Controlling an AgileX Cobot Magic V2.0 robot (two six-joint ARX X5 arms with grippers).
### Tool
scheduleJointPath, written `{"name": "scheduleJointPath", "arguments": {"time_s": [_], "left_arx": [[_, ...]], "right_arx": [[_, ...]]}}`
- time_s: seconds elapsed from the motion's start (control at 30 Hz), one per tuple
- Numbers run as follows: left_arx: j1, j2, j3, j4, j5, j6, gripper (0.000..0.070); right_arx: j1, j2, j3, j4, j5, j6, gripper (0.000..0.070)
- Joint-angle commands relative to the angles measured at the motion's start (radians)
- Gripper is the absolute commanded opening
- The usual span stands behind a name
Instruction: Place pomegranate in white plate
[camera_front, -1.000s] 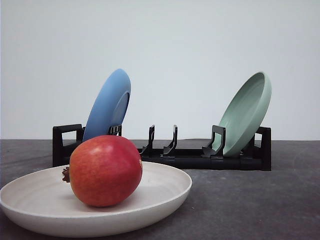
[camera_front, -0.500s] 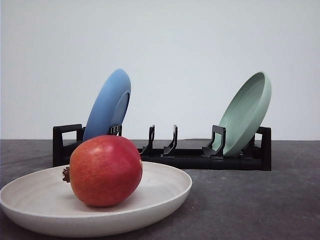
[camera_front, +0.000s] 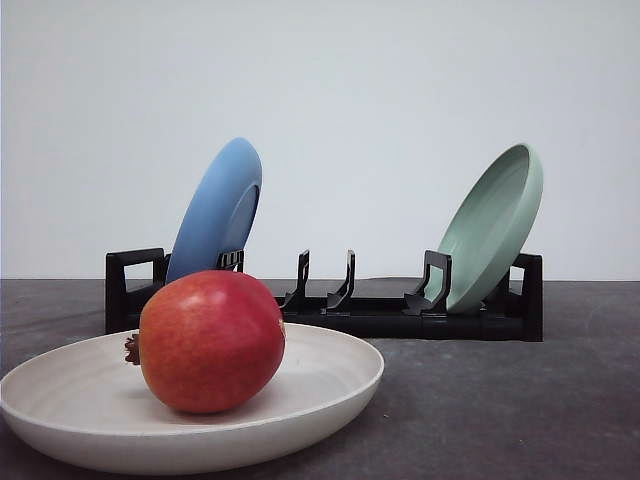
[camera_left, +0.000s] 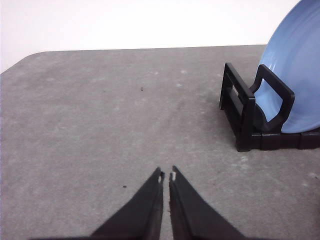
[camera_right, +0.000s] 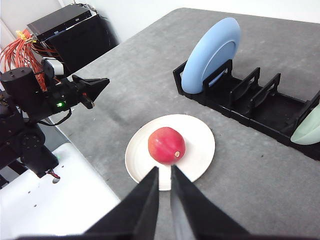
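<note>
Nothing has moved since the earlier front views: the large, glossy red pomegranate (camera_front: 211, 341) lies as before in the wide, shallow off-white plate (camera_front: 330, 385), its brown calyx nub pointing left in the front view. The plate sits on the grey speckled surface (camera_front: 500, 410), in front of a black slotted dish rack (camera_front: 345, 300). A blue round plate (camera_front: 218, 210) leans in the rack's left end and a pale green round plate (camera_front: 490, 225) in its right end. The left hand (camera_left: 166, 176) hovers over bare surface near the rack, fingers clenched together and grasping nothing. The right hand (camera_right: 165, 170), high above the white plate, is likewise closed and empty.
</note>
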Motion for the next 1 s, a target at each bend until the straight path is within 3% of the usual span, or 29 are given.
{"name": "scheduleJointPath", "arguments": {"time_s": [0.0,0.13,0.2,0.33,0.43,0.57,0.7,0.83,0.97], "left_arx": [[0.0,-0.001,-0.012,0.002,-0.006,0.002,0.0003],[0.0,-0.001,-0.012,0.002,-0.006,0.002,0.0003],[0.0,-0.001,-0.012,0.002,-0.006,0.002,0.0003],[0.0,-0.001,-0.012,0.002,-0.006,0.002,0.0003],[0.0,-0.001,-0.012,0.002,-0.006,0.002,0.0003],[0.0,-0.001,-0.012,0.002,-0.006,0.002,0.0003],[0.0,-0.001,-0.012,0.002,-0.006,0.002,0.0003],[0.0,-0.001,-0.012,0.002,-0.006,0.002,0.0003],[0.0,-0.001,-0.012,0.002,-0.006,0.002,0.0003]], "right_arx": [[0.008,0.004,0.018,0.011,0.004,-0.008,0.0037],[0.002,-0.001,0.014,0.011,0.006,-0.019,0.0037],[-0.058,-0.018,0.013,0.007,0.031,-0.131,0.0037],[-0.296,-0.064,-0.078,0.077,0.028,-0.333,0.0037],[-0.494,-0.136,-0.242,0.26,0.027,-0.406,0.0037],[-0.745,-0.272,-0.537,0.611,-0.012,-0.399,0.0037],[-0.905,-0.362,-0.768,0.871,-0.029,-0.376,0.0037],[-0.982,-0.393,-0.886,0.91,-0.028,-0.375,0.0037],[-1.005,-0.395,-0.955,0.907,-0.025,-0.373,0.0037]]}}
